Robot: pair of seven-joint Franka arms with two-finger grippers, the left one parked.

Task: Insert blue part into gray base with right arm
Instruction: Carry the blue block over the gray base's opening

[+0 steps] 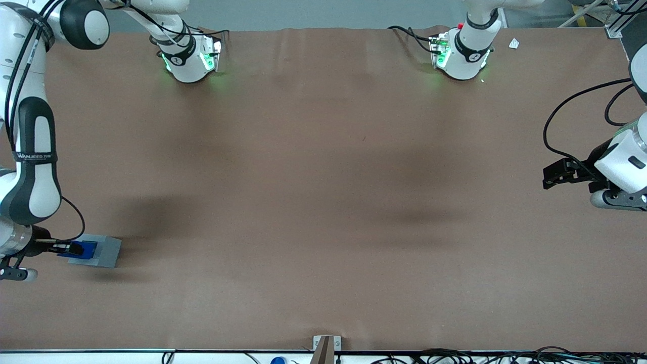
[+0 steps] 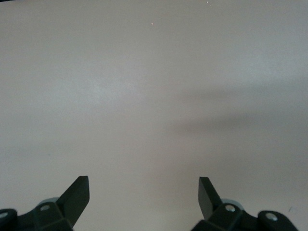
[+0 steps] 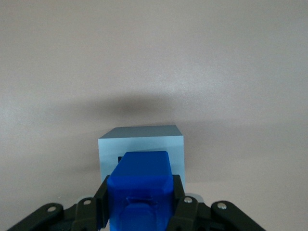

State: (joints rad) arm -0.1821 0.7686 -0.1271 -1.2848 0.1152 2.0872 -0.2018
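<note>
Blue part carries the gray base [image 1: 103,253] in the air at the working arm's end. Clamped on the blue part [image 3: 140,192], the hand [image 1: 68,248] holds it in the base's recess; lower both straight, keeping edges square.

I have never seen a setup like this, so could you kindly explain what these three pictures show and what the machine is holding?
These are two robot arms bolted to a brown table. One picture looks at the whole table from the front; the other two come from small cameras on each arm's wrist. The working right arm ends in a black pincer, which is shut on the blue part, a small plastic block. Directly beneath it hangs the gray base, a larger block with a square recess partly visible at the blue part's tip. The front view shows both blocks near the working arm's end of the table. The other wrist camera sees only bare table.
</note>
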